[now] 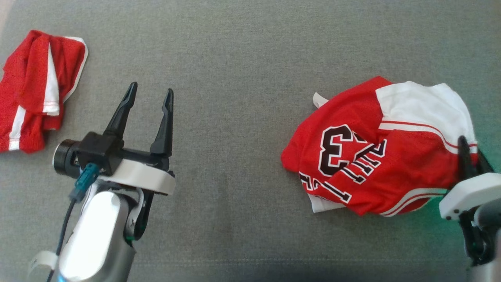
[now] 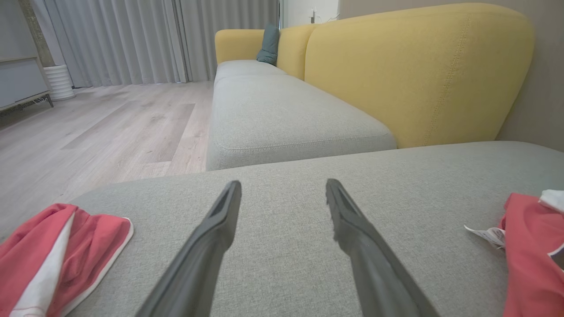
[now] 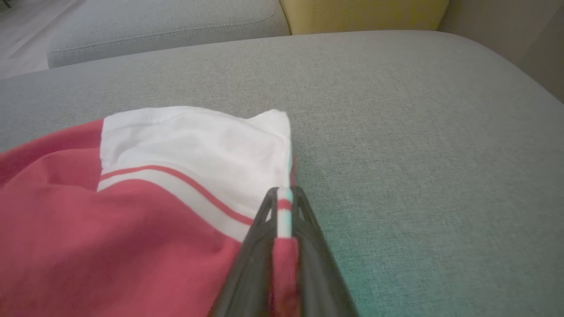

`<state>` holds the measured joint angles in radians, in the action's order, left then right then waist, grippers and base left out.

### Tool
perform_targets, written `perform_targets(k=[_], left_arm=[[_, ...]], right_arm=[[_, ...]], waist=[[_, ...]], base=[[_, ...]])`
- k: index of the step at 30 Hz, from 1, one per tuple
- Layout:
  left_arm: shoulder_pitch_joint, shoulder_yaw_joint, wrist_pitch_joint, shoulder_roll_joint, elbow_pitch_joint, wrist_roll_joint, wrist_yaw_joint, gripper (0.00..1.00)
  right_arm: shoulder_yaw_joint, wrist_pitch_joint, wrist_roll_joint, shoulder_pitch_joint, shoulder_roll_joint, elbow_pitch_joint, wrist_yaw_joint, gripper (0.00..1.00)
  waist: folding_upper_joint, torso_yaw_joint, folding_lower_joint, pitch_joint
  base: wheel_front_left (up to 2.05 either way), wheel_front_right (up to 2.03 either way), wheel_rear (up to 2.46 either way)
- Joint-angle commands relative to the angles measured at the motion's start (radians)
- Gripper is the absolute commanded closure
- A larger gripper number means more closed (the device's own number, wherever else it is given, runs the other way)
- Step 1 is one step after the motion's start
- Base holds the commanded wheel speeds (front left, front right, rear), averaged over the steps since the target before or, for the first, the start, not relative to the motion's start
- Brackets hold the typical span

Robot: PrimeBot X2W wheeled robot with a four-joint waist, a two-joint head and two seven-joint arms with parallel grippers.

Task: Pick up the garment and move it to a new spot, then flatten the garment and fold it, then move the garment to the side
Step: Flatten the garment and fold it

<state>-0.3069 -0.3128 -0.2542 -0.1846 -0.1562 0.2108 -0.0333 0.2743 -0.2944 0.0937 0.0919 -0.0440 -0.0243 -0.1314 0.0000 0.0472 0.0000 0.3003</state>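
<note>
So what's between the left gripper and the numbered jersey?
Only bare grey cushion lies between the open left gripper and the jersey, as the head view shows.

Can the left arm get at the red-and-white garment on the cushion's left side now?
Probably yes. The left gripper is open and empty, and just bare grey cushion lies between it and the crumpled garment off to its left.

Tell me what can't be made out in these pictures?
- Lettering on the jersey: head view, crumpled folds hide part.
- The second red-and-white garment: head view, left edge cuts it off.
- The right gripper, shut on the jersey: head view, right edge cuts off part.
</note>
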Motion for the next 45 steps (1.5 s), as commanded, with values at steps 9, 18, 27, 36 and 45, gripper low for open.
perform_targets(k=[9, 18, 27, 36, 45], left_arm=[[0.016, 0.049, -0.008, -0.015, 0.013, -0.018, -0.005, 0.00], [0.051, 0.058, -0.008, -0.020, 0.004, -0.012, -0.019, 0.00], [0.085, 0.050, -0.003, -0.018, 0.000, -0.002, -0.030, 0.00], [0.097, 0.046, 0.004, -0.026, 0.009, 0.004, -0.039, 0.00], [0.064, -0.004, 0.045, -0.004, 0.021, 0.019, -0.005, 0.00]], right_arm=[[-0.065, 0.181, 0.035, -0.019, -0.006, 0.120, 0.001, 0.00], [-0.185, 0.225, 0.026, -0.039, -0.006, 0.198, 0.001, 0.00], [-0.273, 0.213, 0.039, -0.061, -0.006, 0.203, 0.001, 0.00], [-0.269, 0.209, 0.050, -0.070, -0.006, 0.195, 0.001, 0.00], [-0.275, 0.202, 0.054, -0.055, -0.006, 0.191, 0.001, 0.00]], waist=[[0.0000, -0.009, 0.0000, -0.028], [0.0000, -0.013, 0.0000, -0.078], [0.0000, -0.009, 0.0000, -0.119], [0.0000, -0.008, 0.0000, -0.128], [0.0000, -0.024, 0.0000, -0.104]], base=[[0.00, 0.00, 0.00], [0.00, 0.00, 0.00], [0.00, 0.00, 0.00], [0.00, 0.00, 0.00], [0.00, 0.00, 0.00]])
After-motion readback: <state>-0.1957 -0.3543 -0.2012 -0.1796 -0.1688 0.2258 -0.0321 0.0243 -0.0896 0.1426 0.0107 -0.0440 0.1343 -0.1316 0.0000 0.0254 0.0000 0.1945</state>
